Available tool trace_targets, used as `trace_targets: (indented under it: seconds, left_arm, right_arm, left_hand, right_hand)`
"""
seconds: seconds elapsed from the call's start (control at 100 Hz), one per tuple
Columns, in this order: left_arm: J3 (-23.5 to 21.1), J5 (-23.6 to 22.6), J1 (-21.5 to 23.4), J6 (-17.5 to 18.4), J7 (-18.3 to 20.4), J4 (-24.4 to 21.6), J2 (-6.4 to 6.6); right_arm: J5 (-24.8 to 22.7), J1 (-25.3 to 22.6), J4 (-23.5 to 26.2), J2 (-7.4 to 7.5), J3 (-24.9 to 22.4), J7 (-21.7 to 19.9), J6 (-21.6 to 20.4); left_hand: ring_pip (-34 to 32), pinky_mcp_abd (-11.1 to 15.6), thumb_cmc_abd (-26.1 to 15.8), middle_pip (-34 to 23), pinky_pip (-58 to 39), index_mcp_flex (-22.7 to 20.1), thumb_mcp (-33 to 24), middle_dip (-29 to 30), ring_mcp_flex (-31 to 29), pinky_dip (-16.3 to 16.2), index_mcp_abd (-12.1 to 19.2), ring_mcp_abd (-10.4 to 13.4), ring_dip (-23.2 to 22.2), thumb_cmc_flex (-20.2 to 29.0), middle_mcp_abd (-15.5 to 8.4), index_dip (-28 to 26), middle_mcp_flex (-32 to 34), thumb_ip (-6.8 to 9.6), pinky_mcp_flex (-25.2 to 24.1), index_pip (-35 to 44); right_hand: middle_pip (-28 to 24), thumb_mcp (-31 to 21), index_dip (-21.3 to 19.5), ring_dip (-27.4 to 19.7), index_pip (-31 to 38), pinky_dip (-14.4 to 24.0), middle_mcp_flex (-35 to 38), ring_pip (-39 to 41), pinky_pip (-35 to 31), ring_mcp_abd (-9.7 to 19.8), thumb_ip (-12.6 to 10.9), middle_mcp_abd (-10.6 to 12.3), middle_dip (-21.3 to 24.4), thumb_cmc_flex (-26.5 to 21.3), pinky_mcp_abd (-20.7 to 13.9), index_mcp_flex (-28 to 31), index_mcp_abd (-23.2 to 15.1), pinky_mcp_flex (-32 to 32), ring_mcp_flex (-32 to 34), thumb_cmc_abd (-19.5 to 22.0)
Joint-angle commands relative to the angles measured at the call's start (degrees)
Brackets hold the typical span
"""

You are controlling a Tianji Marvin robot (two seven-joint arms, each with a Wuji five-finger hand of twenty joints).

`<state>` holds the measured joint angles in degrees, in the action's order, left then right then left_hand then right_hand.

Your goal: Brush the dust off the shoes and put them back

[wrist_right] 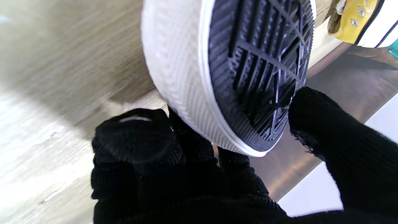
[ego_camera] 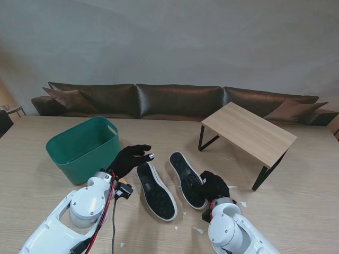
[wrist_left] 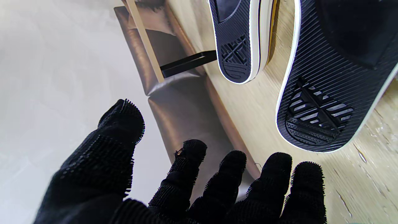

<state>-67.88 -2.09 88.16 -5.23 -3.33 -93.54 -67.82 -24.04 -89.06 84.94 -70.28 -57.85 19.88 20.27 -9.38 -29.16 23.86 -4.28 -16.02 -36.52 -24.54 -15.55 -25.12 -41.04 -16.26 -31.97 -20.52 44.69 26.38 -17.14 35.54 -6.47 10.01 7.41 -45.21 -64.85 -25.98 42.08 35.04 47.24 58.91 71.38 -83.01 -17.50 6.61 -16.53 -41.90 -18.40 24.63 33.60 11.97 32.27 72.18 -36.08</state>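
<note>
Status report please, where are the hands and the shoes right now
Left hand open, fingers spread beside left shoe. Right hand shut on right shoe at its near end. Both shoes sole-up on table. Green basket off left, nothing blocking.

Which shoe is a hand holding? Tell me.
The shoe on the right. The right hand is closed around its near end, while the left shoe lies untouched beside the open left hand.

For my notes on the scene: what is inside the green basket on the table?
The green basket shows only its bare green inner wall on the far side. Its bottom is hidden behind the near wall, so I cannot tell whether anything lies there.
</note>
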Motion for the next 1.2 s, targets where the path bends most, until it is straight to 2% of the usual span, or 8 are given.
trace_targets:
  seconds: [0.0,0.27,0.56,0.76,0.98,1.05,1.11,1.19]
  left_arm:
    - [0.0,0.2,0.0,-0.2,1.2,0.0,-0.06]
    - [-0.1,0.0,0.0,-0.2,1.3,0.0,-0.02]
    - [-0.1,-0.2,0.1,-0.2,1.2,0.0,-0.01]
    - [-0.1,-0.3,0.3,-0.3,1.3,-0.1,0.04]
    - [0.0,-0.5,0.4,-0.4,1.7,-0.2,0.15]
    - [0.0,-0.5,0.6,-0.7,1.9,-0.3,0.22]
    - [0.0,-0.6,0.7,-0.8,2.0,-0.5,0.25]
    - [0.0,-1.1,1.1,-1.1,2.1,-1.0,0.37]
  right_arm:
    - [-0.2,0.1,0.4,-0.08,0.2,-1.0,-0.3]
    - [-0.6,0.5,0.3,-0.15,0.5,-0.6,-0.5]
    - [-2.0,0.8,1.2,-0.11,0.3,0.1,-0.2]
    - [-4.2,0.6,2.6,0.10,-0.5,1.3,-0.8]
    - [-6.0,-1.8,7.4,0.74,-3.6,1.6,-3.2]
    - [-6.2,-2.8,9.2,1.20,-5.1,0.8,-5.0]
    - [-6.2,-3.6,10.5,1.73,-6.6,-0.8,-7.0]
    - [-5.7,-4.5,11.5,2.28,-8.7,-2.4,-11.0]
  left_hand:
    - [0.3,1.6,-1.3,-0.1,1.4,-0.2,1.2,-0.6,0.7,-0.9,0.9,0.1,-0.6,0.4,-0.2,-0.3,1.4,2.18,0.7,-0.2]
    - [0.3,1.6,-1.4,-0.1,1.4,-0.3,1.6,-0.6,0.9,-0.9,0.9,0.1,-0.6,0.4,0.0,-0.3,1.3,2.22,0.7,-0.2]
    - [0.4,1.7,-1.5,0.0,1.4,-0.4,1.8,-0.5,1.0,-0.9,1.2,0.1,-0.6,0.5,-0.3,-0.4,1.2,2.24,0.5,-0.2]
    - [0.4,1.7,-1.4,-0.1,1.4,-0.5,1.9,-0.5,1.1,-0.9,1.4,0.2,-0.6,0.6,-0.6,-0.4,1.3,2.25,0.4,-0.1]
    - [0.9,2.2,-1.5,0.0,1.6,-0.6,2.2,-0.5,1.8,-0.9,1.8,0.8,-0.4,0.6,-1.5,-0.5,0.9,2.24,-0.2,0.0]
    - [1.1,2.4,-1.6,0.0,1.6,-0.7,2.3,-0.5,2.1,-1.0,1.9,1.0,-0.4,0.6,-1.9,-0.5,0.8,2.23,-0.6,0.0]
    - [1.1,2.5,-1.6,0.0,1.6,-0.6,2.4,-0.5,2.2,-1.0,1.9,1.1,-0.4,0.7,-1.9,-0.5,0.8,2.24,-0.7,0.0]
    - [1.3,2.7,-1.6,0.0,1.7,-0.9,2.5,-0.5,2.4,-1.1,1.9,1.4,-0.3,0.7,-2.1,-0.5,0.7,2.25,-1.1,0.1]
  right_hand:
    - [1.4,1.7,1.9,-0.4,0.7,-1.4,-1.3,-0.8,1.1,-1.2,-1.2,1.7,1.3,2.3,-1.8,-2.9,-1.5,0.7,-1.4,1.9]
    - [3.0,3.2,3.5,-1.3,2.8,-2.7,-4.8,-5.5,4.0,-2.1,-1.4,2.1,2.6,3.5,-1.1,-6.2,-2.3,-2.0,-5.7,2.7]
    - [3.4,5.1,4.1,-2.3,3.5,-3.4,-8.9,-10.9,6.6,-2.3,-1.8,2.3,3.3,4.2,-1.0,-7.0,-3.6,-4.7,-10.5,3.7]
    - [4.3,5.9,3.6,-2.6,4.5,-3.7,-14.0,-13.4,7.4,-1.4,-1.9,2.2,4.0,4.1,-1.6,-3.9,-6.9,-6.2,-15.1,4.2]
    - [4.0,6.8,0.3,-2.2,4.3,-3.5,-17.1,-14.0,8.5,-1.1,-2.0,2.3,4.6,3.9,-2.2,0.9,-7.5,-8.8,-18.7,4.3]
    - [4.4,7.1,-0.7,-2.4,4.4,-3.5,-18.2,-14.9,9.1,-1.0,-2.0,2.9,4.7,3.9,-2.5,1.9,-8.3,-9.7,-20.4,4.5]
    - [5.5,7.9,-3.2,-3.5,2.6,-4.1,-19.4,-18.5,11.9,-0.6,-2.1,3.8,5.2,3.9,-3.0,2.3,-9.4,-11.2,-22.7,4.9]
    - [8.9,8.6,-5.4,-8.1,0.6,-8.0,-20.4,-29.5,20.5,-0.1,-2.1,5.4,7.1,3.5,-3.2,2.8,-10.9,-14.6,-26.9,5.1]
